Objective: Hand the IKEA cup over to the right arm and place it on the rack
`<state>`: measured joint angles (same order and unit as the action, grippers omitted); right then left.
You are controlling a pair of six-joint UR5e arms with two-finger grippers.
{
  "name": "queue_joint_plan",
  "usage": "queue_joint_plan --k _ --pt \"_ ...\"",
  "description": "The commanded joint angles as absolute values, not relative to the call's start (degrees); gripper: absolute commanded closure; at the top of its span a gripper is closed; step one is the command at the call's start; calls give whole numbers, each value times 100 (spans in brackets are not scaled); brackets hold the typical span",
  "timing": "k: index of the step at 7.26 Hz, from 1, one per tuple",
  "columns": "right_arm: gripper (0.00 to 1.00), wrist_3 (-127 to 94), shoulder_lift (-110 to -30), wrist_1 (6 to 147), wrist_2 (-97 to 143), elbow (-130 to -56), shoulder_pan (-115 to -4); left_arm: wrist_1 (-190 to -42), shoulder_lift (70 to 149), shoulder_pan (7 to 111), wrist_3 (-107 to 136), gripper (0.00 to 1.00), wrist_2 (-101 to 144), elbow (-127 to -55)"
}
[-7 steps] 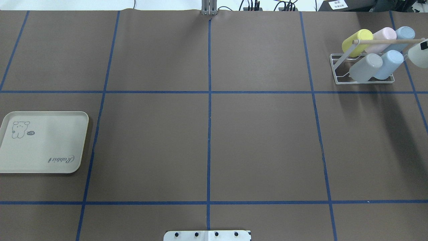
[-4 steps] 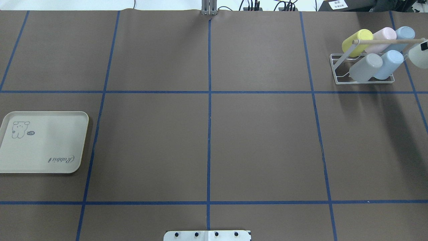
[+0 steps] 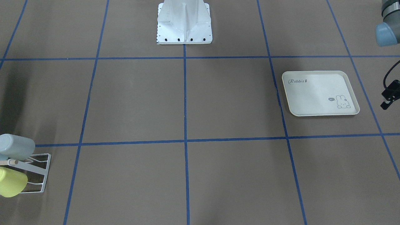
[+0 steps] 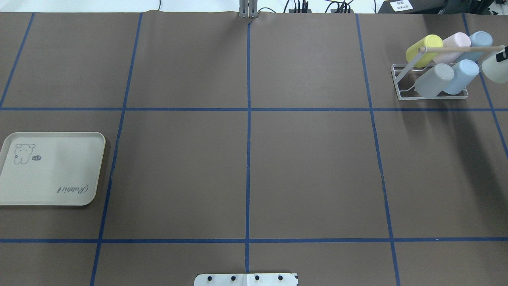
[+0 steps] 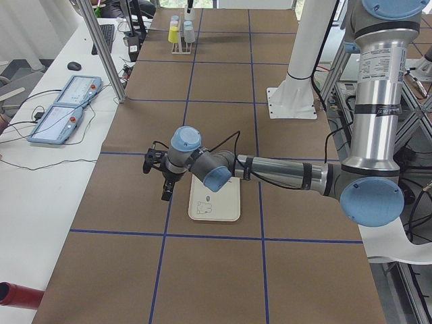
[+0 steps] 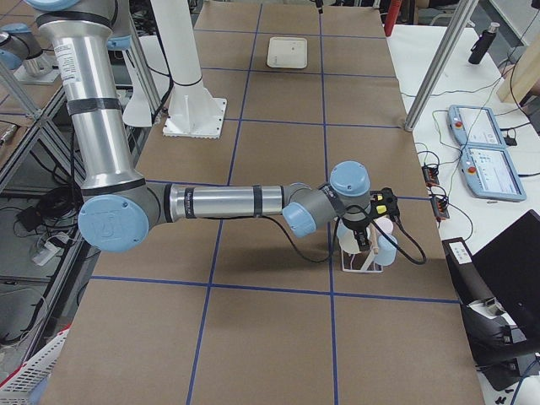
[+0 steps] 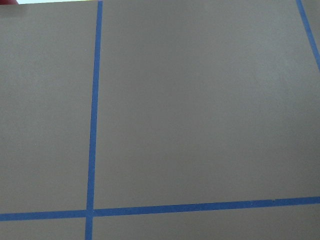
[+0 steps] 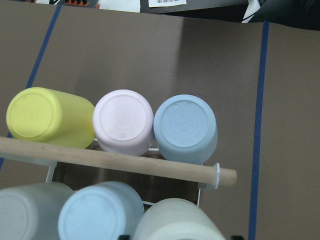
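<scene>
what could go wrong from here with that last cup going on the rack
1. The cream cup in the right hand sits tight beside the light blue cup; a sideways nudge could knock that one loose.
2. The hand is close to the end of the wooden dowel; pulling away carelessly might snag it and shift the rack.
3. Its rod is hidden, so an early release could drop it.

Pretty bright and even everywhere, no harsh glare. Big soft shadow smeared across the table (image 4: 472,159) near the rack (image 4: 408,66). Bit soft up close on the right wrist view.
</scene>
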<state>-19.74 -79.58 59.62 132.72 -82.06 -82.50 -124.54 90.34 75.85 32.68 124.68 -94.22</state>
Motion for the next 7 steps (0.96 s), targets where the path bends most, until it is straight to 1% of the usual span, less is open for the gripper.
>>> queue_joint_plan --k 1,2,3,4,5,6,7 --pt "66 -1978 -7954 5959 13219 -8165 -8209 -12454 9026 7585 3269 0 12472 -9431" --pt "65 -1978 -7954 5959 13097 -8156 -8087 -12454 9026 7585 3270 0 12472 -9422" --pt "56 -1986 -7928 5968 12904 -8148 -7947 -12454 9026 7585 3270 0 12472 -9422" --pt "52 -1986 -7928 5968 12859 -8147 -7876 -12454 9026 7585 3270 0 12472 -9422" --pt "34 -1986 -7893 5968 12850 -8060 -7814 -12454 9035 7585 3270 0 12472 -9422" --pt "22 -1978 -7745 5959 12858 -7903 -7805 -12454 9026 7585 3270 0 12463 -9422" --pt "2 -1969 -7726 5959 12858 -7858 -7805 -12454 9035 7585 3270 0 12463 -9422"
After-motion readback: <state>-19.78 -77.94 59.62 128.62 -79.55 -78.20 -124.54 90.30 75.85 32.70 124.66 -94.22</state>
